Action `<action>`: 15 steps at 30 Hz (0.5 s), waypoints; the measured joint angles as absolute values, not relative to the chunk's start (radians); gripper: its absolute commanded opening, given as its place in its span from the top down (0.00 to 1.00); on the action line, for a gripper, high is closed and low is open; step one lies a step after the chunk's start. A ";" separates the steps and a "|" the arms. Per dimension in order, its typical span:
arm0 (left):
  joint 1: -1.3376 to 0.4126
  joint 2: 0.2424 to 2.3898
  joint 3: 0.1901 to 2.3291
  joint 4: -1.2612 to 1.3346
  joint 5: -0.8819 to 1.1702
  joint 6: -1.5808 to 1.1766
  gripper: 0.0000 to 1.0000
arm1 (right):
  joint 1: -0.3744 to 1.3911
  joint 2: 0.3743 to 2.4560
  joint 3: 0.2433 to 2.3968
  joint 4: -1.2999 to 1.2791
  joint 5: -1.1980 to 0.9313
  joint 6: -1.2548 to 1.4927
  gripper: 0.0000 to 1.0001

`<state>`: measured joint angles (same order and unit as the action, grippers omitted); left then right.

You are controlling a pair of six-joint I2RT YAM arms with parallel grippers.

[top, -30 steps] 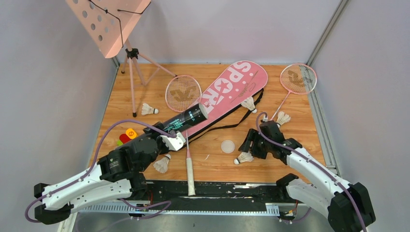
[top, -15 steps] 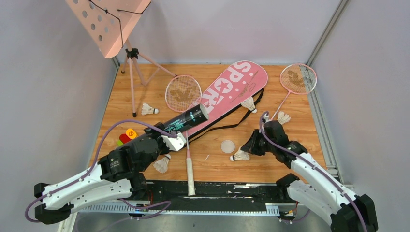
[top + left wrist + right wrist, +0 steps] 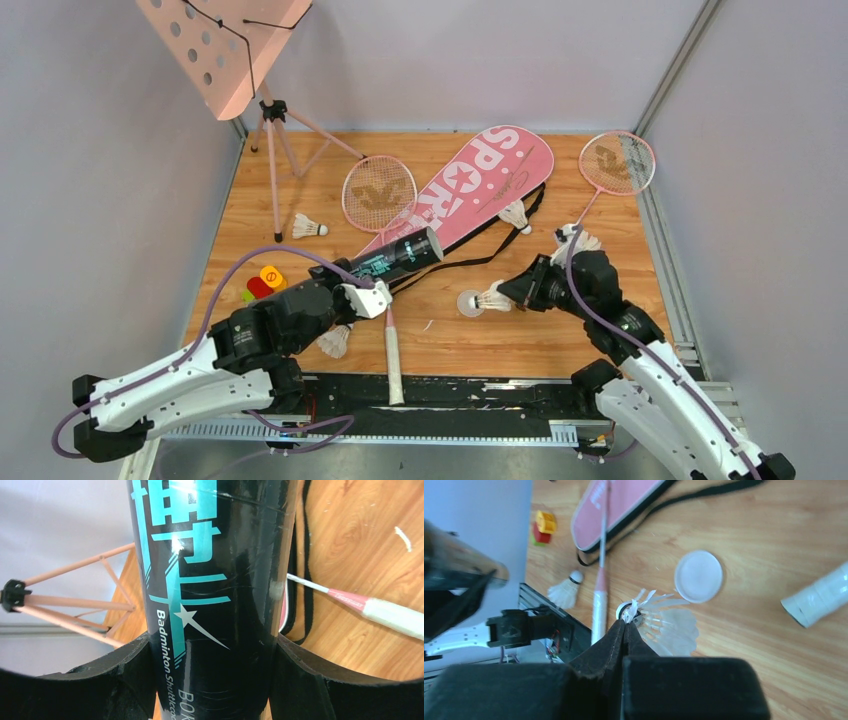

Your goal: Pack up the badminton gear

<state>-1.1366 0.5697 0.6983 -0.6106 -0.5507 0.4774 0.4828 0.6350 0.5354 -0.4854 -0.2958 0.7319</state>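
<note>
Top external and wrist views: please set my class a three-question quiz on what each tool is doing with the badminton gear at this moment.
1. True or false: the left tool is clamped around the black tube.
2. Multiple choice: what is the right tool pinching? A) a racket handle B) a shuttlecock C) the round white lid
3. Fill in: the pink racket bag is lettered "____".

Key: 1 true; 2 B; 3 SPORT.
</note>
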 measured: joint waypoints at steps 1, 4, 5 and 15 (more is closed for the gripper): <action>-1.137 0.576 0.698 -0.611 -0.532 0.478 0.57 | 0.483 0.620 0.546 -0.472 -0.293 0.731 1.00; -1.137 0.589 0.698 -0.612 -0.483 0.479 0.57 | 0.483 0.570 0.573 -0.413 -0.290 0.722 1.00; -1.137 0.590 0.698 -0.612 -0.463 0.479 0.57 | 0.483 0.557 0.579 -0.388 -0.290 0.716 1.00; -1.137 0.648 0.680 -0.620 -0.381 0.481 0.56 | 0.483 0.517 0.599 -0.141 -0.348 0.686 1.00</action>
<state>-1.1366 0.6479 0.6804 -0.6197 -0.3813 0.4808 0.4828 0.5167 0.5987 -0.1413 -0.3485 0.6865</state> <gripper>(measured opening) 0.731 0.011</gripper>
